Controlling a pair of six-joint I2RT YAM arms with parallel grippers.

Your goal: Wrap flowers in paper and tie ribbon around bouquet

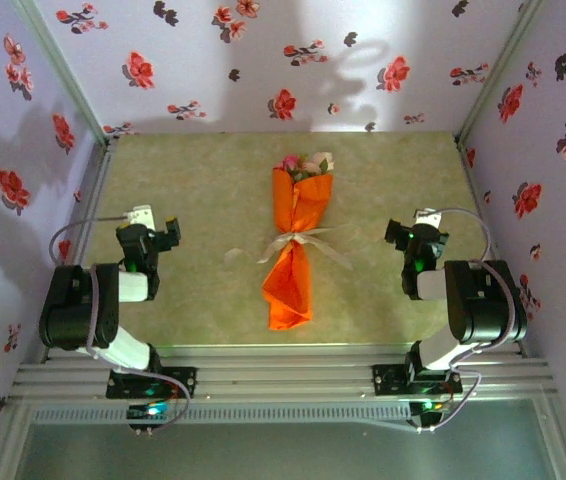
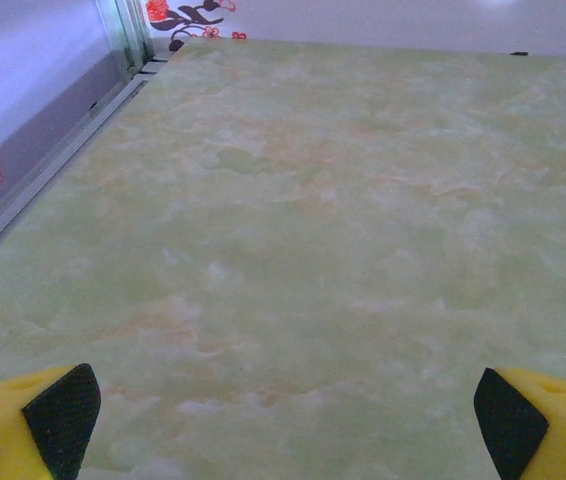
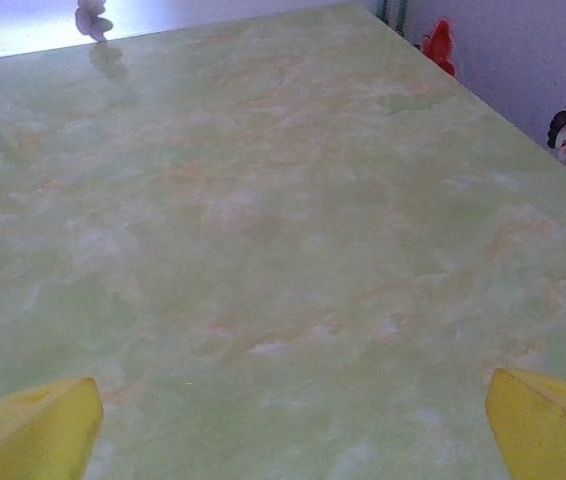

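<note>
While fingers (image 2: 58, 418) (image 3: 33, 435) wide, arms (image 1: 88, 305) (image 1: 478, 300) folded.

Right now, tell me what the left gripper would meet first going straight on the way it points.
Probably the bare table: the open left gripper tilts down at it, nothing between. The bouquet lies off to its right, out of that line.

Green marbled table (image 1: 193, 200), lilac walls (image 1: 263, 60) — red and black flower prints (image 1: 140, 68), metal rails (image 1: 283, 378) nearest
</note>
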